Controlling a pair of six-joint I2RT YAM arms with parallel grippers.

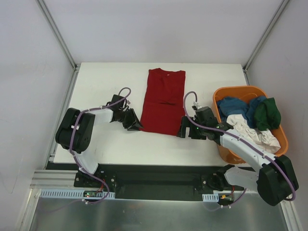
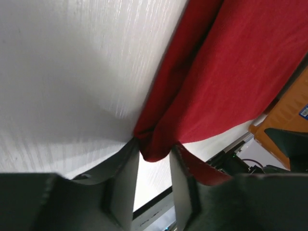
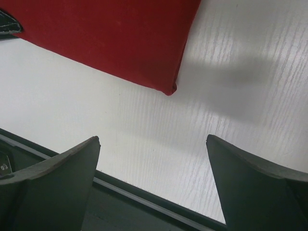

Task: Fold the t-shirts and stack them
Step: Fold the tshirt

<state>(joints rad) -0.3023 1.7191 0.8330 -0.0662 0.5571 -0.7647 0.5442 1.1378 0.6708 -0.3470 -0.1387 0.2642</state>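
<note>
- Top: dark red t-shirt (image 1: 161,103) lies folded long on the table (image 1: 106,82), between my arms.
- Left wrist: left gripper (image 2: 155,154) pinches its near corner (soft, light, floppy stuff).
- Right wrist: right gripper (image 3: 153,142) gapes empty; I'd grab the other near corner.

bare table (image 1: 96,82) lies open from 10 to 11 o'clock of the dark red t-shirt (image 1: 163,103). at 3 o'clock the full orange basket (image 1: 236,89) blocks the edge; the right gripper (image 1: 186,132) fills the gap between.
</note>
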